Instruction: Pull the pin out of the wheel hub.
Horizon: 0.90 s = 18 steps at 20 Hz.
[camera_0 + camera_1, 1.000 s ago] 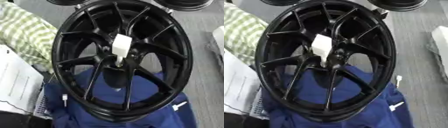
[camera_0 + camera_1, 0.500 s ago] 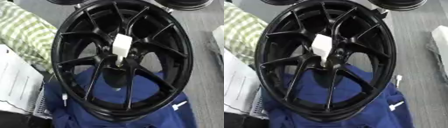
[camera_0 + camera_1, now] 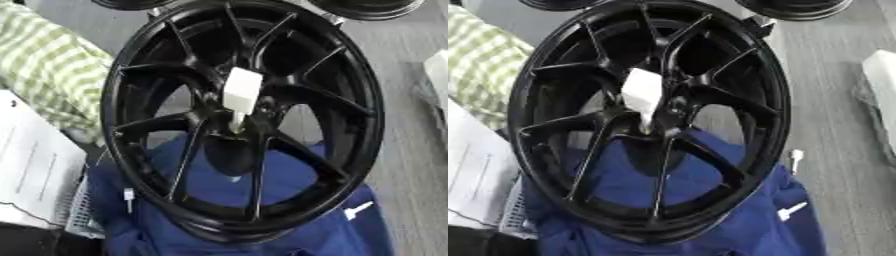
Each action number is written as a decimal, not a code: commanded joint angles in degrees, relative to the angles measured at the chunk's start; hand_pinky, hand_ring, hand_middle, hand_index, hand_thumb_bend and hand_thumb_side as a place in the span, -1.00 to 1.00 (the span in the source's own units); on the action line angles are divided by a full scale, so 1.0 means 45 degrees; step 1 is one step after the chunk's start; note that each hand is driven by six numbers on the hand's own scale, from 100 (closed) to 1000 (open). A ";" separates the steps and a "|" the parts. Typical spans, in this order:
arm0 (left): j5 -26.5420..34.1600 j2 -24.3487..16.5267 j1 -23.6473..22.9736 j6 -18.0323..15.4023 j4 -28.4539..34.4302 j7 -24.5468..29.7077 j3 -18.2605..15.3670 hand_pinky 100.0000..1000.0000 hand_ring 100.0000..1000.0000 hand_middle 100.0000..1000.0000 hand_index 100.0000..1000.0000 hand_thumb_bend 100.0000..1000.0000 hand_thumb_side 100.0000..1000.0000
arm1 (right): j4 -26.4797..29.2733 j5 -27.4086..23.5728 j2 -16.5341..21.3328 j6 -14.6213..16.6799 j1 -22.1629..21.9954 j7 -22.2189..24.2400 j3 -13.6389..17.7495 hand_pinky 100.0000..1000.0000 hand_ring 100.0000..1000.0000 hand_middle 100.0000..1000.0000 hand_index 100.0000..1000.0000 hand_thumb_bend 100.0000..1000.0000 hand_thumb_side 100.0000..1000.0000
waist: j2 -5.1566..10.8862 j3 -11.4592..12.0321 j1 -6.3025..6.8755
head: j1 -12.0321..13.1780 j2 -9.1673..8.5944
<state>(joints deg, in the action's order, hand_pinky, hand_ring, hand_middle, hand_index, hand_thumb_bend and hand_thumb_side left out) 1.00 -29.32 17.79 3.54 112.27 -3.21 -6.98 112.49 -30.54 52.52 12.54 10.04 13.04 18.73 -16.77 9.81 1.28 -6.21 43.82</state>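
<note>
pin (image 3: 240, 97), white, seated at centre of black wheel hub (image 3: 241, 120) on blue cloth (image 3: 289, 220); neither hand in view, state untellable; extraction: grasp white head, draw straight along axis toward 12 o'clock.

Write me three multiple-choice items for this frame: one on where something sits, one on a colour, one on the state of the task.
1. Where does the blue cloth lie?
A. under the near part of the wheel
B. draped over the wheel's top
C. folded on the paper sheet

2. What colour is the wheel?
A. silver
B. black
C. red

3. What state is the pin in?
A. lying on the floor
B. held in a hand
C. standing in the hub, untouched

Answers: 1 A, blue shows through the lower spokes and beneath the rim. 2 B, rim and spokes are black. 3 C, the white pin rises from the hub centre and no hand shows in either view.
</note>
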 commanded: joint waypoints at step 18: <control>-0.1244 -0.3707 1.0615 -0.0244 -0.2777 1.0333 0.6635 0.59 0.43 0.36 0.66 -0.34 -0.07 | 0.0468 0.1543 -0.2410 -0.1398 -0.2302 -0.1666 0.1016 1.00 0.59 0.04 0.43 -1.00 -0.02 | 0.0610 -0.0355 0.0419 | -0.0253 0.0066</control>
<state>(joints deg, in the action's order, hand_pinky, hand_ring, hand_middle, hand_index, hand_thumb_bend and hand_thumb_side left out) -3.92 -46.19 64.25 2.80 101.08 40.98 22.18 113.51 -24.01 40.68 6.48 -0.45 5.76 22.38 -15.42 8.26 3.39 -7.19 43.87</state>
